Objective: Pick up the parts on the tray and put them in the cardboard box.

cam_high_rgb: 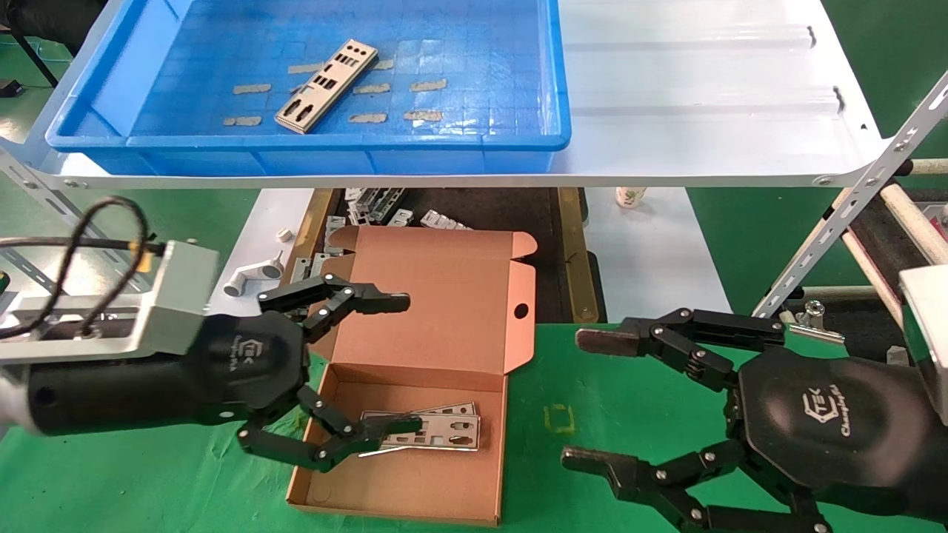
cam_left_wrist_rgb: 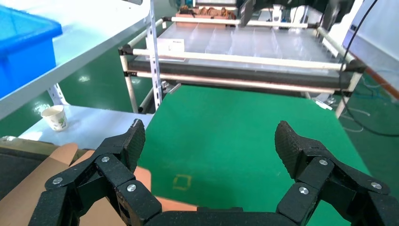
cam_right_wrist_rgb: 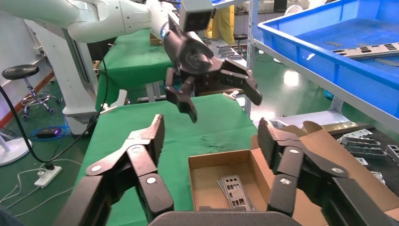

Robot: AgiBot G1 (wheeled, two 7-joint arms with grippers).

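One silver plate (cam_high_rgb: 326,86) lies on the floor of the blue tray (cam_high_rgb: 111,118) on the white shelf; it also shows in the right wrist view (cam_right_wrist_rgb: 367,50). The open cardboard box (cam_high_rgb: 415,488) sits on the green table and holds silver plates (cam_high_rgb: 444,431), also seen in the right wrist view (cam_right_wrist_rgb: 235,189). My left gripper (cam_high_rgb: 404,364) is open and empty, hovering over the box. It also shows in the right wrist view (cam_right_wrist_rgb: 226,106). My right gripper (cam_high_rgb: 585,400) is open and empty over the green table to the right of the box.
Small grey metal brackets (cam_high_rgb: 437,219) lie in a dark bin behind the box, and a white pipe-like fitting (cam_high_rgb: 252,275) lies to its left. A paper cup (cam_high_rgb: 629,196) stands under the shelf. A slanted metal rack post (cam_high_rgb: 844,215) rises at the right.
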